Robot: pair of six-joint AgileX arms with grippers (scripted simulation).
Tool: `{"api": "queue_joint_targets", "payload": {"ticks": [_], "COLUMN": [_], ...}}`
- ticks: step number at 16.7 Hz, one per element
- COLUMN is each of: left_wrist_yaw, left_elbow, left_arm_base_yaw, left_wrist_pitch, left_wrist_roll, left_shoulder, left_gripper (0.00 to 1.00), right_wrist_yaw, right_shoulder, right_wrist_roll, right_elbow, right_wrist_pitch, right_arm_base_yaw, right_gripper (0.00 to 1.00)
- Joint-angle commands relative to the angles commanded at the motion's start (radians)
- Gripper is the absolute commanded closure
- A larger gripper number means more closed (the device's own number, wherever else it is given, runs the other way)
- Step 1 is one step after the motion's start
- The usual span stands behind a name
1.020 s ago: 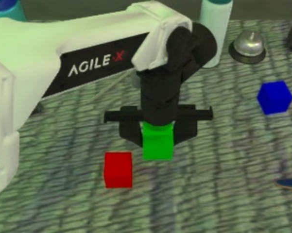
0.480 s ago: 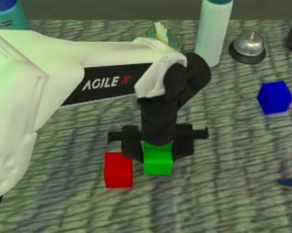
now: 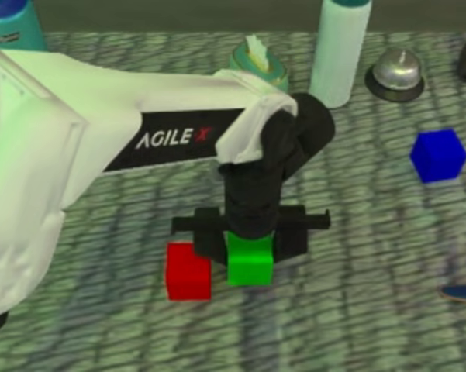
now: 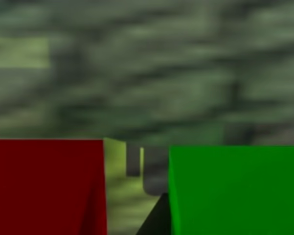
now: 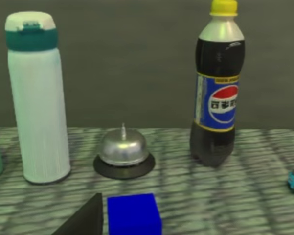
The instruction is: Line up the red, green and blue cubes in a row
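My left arm reaches in from the top view's left, its white link slanting across to a black wrist that points straight down near the middle of the bench. The left end effector (image 3: 250, 249) hangs low there, its two black fingers closed on the sides of the green cube (image 3: 250, 262). My right arm is out of the top view; its end effector's state cannot be judged.
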Motion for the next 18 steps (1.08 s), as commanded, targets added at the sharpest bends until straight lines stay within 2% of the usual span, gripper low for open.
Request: {"api": "queue_joint_targets", "payload": {"ticks": [10,18], "left_wrist_yaw": [0.000,0.000], "left_elbow": [0.000,0.000], "left_arm_base_yaw": [0.000,0.000], "left_wrist_pitch": [0.000,0.000], "left_wrist_roll": [0.000,0.000], "left_shoulder": [0.000,0.000], "left_gripper": [0.02,0.00], "right_wrist_yaw": [0.000,0.000], "right_shoulder": [0.000,0.000], "right_wrist_roll": [0.000,0.000], "right_elbow": [0.000,0.000], "right_wrist_pitch": [0.000,0.000], "right_arm_base_yaw": [0.000,0.000], "right_gripper": [0.00,0.00]}}
